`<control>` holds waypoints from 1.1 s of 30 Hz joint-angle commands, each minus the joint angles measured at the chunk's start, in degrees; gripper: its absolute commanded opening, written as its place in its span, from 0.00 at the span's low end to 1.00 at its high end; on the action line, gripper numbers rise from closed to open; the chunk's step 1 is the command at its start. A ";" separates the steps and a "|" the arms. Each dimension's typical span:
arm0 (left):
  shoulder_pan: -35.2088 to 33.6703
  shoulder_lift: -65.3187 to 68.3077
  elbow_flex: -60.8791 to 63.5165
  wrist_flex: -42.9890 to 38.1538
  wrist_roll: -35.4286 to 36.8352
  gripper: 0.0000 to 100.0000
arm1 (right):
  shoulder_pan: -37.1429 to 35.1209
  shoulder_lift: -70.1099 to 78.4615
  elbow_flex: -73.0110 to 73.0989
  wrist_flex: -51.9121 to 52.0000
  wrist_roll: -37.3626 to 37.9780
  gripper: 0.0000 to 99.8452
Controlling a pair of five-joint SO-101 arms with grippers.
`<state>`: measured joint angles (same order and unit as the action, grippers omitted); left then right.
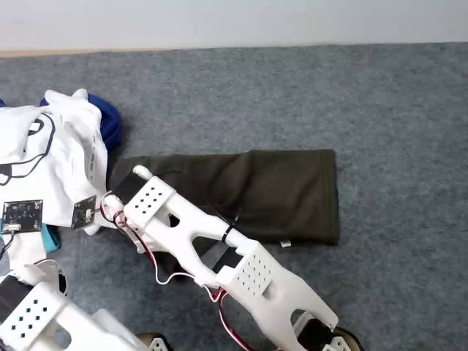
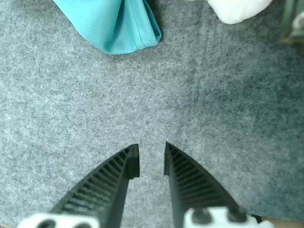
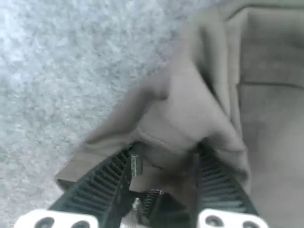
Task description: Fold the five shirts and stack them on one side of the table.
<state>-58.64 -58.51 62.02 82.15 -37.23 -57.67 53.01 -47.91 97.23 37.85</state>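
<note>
Olive shirt [image 3: 190,109] bunched between right hand's open fingers, not yet pinched, left hand [image 2: 152,159] narrowly spread

Mid-table: dark olive shirt [image 1: 285,194] folded flat on the grey felt [image 1: 365,95], right arm [image 1: 157,201] lying across its left end. Left edge: white shirt [image 1: 51,153] in a heap, blue shirt [image 1: 110,124] poking out behind it.
</note>
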 commanded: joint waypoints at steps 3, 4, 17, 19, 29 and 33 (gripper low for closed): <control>0.26 -0.62 -0.31 -0.79 0.18 0.10 | 2.77 -2.59 -7.21 0.31 1.85 0.08; 0.35 -0.62 -0.31 -0.79 0.18 0.10 | 3.30 -2.59 -8.09 0.40 2.64 0.08; 0.35 -0.62 -0.31 -0.79 0.18 0.10 | 5.23 -2.86 -13.19 5.85 0.88 0.13; 0.35 -0.62 -0.31 -0.79 0.18 0.10 | 4.88 -4.00 -12.75 5.76 -1.76 0.16; 0.35 -0.62 -0.31 -0.79 0.09 0.10 | -1.36 -6.37 -5.19 5.58 -9.58 0.18; 0.44 -0.62 -0.31 -0.79 0.09 0.10 | -1.89 -4.62 -4.92 5.14 -10.29 0.18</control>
<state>-58.64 -58.51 62.02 82.15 -37.23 -58.37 50.81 -52.48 100.48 28.44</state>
